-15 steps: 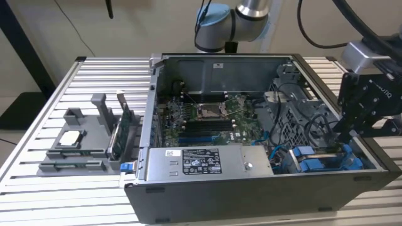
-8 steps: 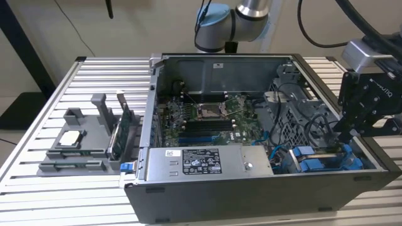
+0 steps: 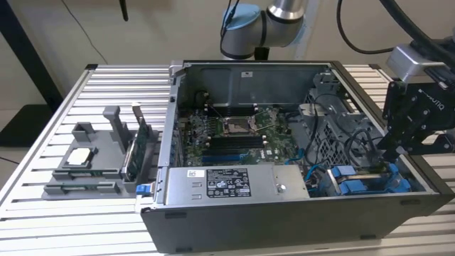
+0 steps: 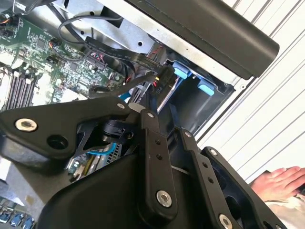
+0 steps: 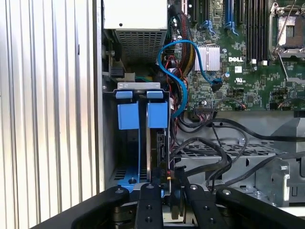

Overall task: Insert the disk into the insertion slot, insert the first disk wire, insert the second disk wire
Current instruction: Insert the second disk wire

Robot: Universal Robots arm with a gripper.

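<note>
Handling here turns on small, fragile parts rather than weight. The disk (image 5: 157, 148) stands edge-on in the insertion slot (image 5: 141, 86) of the drive cage. Its blue carrier tab is level with the neighbouring blue tab (image 5: 127, 114), so it looks seated. I judge it rigid and fairly heavy for its size, with a plastic frame that would flex before the metal body does. The gripper (image 5: 170, 187) hangs over the disk's exposed rear edge, and in both wrist views its fingers appear drawn close on a black wire plug (image 4: 164, 77). The plug lies at or just touching that edge; whether it is pushed home I cannot tell. It is likely light and stiff and its lead soft and springy, so the sound hold is across the plug's flat sides, not on the wires. Room is tight: the case wall (image 5: 98, 143) runs close along one side of the cage. A tangle of black cables (image 5: 214, 148) and a blue cable (image 5: 183, 71) crowd the other side, toward the motherboard (image 5: 248, 71). Open space lies mainly straight above the cage. In the second wrist view a person's hand (image 4: 281, 180) rests on the slatted table (image 4: 267, 109) outside the case, well apart from the gripper.
</note>
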